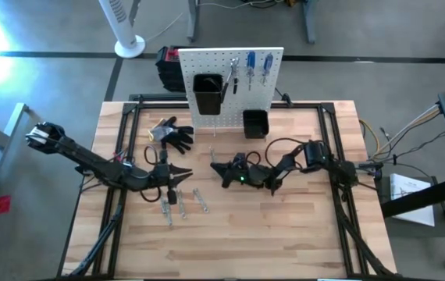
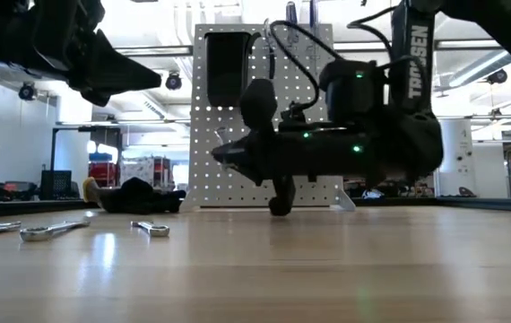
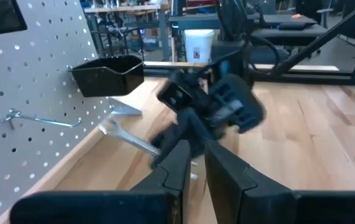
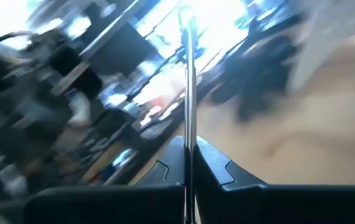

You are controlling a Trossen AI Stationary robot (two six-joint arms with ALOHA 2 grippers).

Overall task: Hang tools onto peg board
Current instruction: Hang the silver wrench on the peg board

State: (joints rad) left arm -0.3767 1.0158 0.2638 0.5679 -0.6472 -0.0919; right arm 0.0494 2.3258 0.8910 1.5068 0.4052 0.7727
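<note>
The upright white peg board dotted with holes stands at the table's far edge, carrying a tall black bin on its left part and a lower black bin at its right foot. Two blue-handled screwdrivers and a dark-handled tool already hang near its top. A black work glove lies on the light wooden tabletop just left of the board's base. Three slim silver wrenches lie loose on the wood, near the left gripper, whose dark fingers sit close together with only a narrow gap, holding nothing (seen in the left wrist view).

The right gripper lies low over the table in front of the board, its fingers pressed on a thin silver wrench that sticks straight out from between them. In the low view the right arm's bulk blocks much of the board's lower half, and the wrench there is too slim to make out. The right wrist view is heavily smeared, so the background cannot be read. White lettering on the right arm reads "TROSSEN".
</note>
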